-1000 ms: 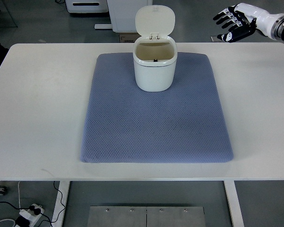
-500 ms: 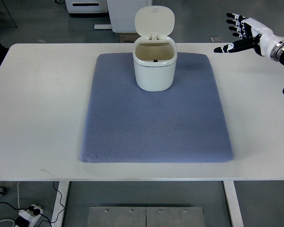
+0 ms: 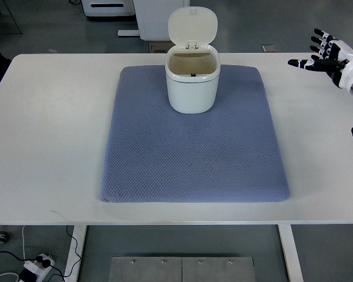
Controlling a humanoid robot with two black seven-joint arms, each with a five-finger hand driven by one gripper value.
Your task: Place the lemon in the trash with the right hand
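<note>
white tabletop (image 3: 47, 147) and quilted blue-grey mat (image 3: 194, 158): no lemon to be seen | small white plastic trash bin (image 3: 192, 85), lid flipped up: lemon possibly inside already, can't be told | white-and-black right hand (image 3: 329, 56) at far right edge: fingers spread, nothing held | step judged finished or nearly, only a retreat needed next

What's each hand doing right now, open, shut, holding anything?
Right hand: open, fingers spread, holding nothing, at the table's far right edge.
Left hand: not in view.
</note>
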